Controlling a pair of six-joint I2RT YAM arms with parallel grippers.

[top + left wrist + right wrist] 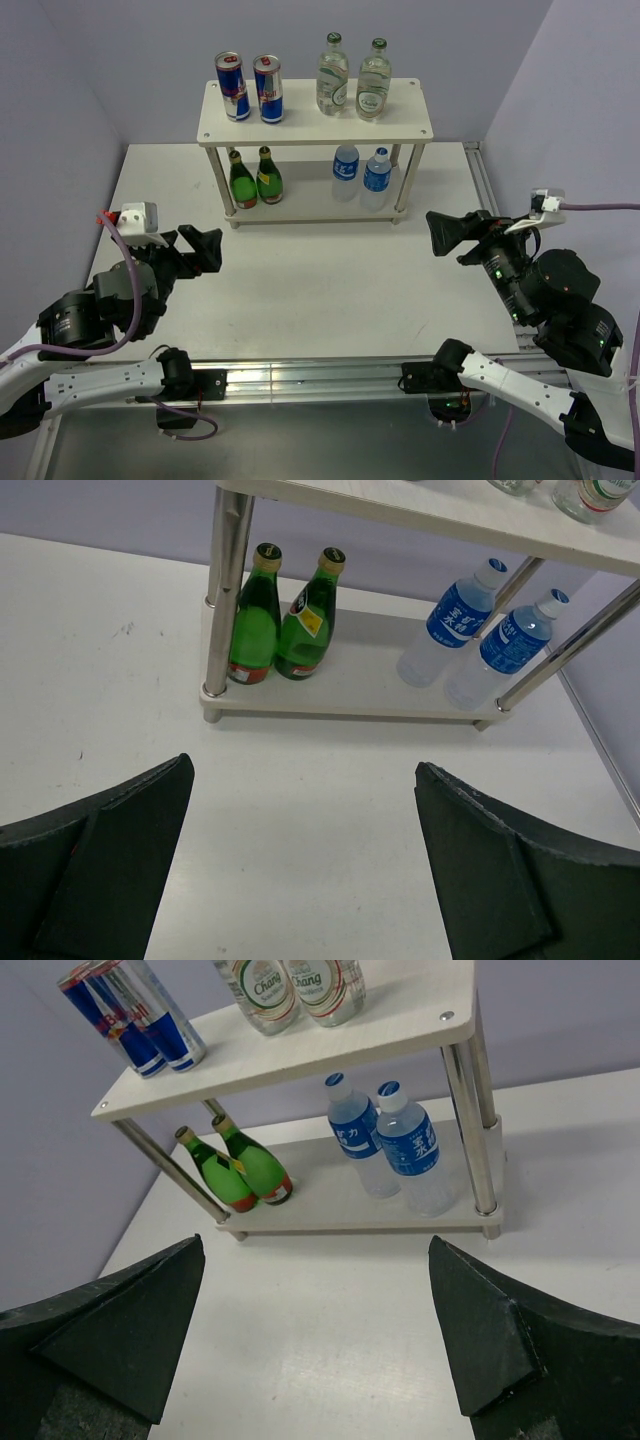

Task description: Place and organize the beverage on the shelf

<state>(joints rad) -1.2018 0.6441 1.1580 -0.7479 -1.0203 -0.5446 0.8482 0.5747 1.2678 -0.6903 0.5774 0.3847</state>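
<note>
The shelf [310,128] stands at the back of the table. Its top board carries two blue-silver-red cans [231,87] on the left and two clear green-capped bottles [374,79] on the right. On the lower board [350,685] are two dark green bottles [254,620] at the left and two blue-capped water bottles [452,625] at the right. My left gripper [203,250] hangs open and empty over the table, well in front of the shelf. The right gripper [440,233] is likewise open and empty, to the front right of the shelf.
Lilac walls close in the table on the left, back and right. A metal rail [480,190] runs along the right table edge. Bare white tabletop [320,290] lies between the grippers and the shelf.
</note>
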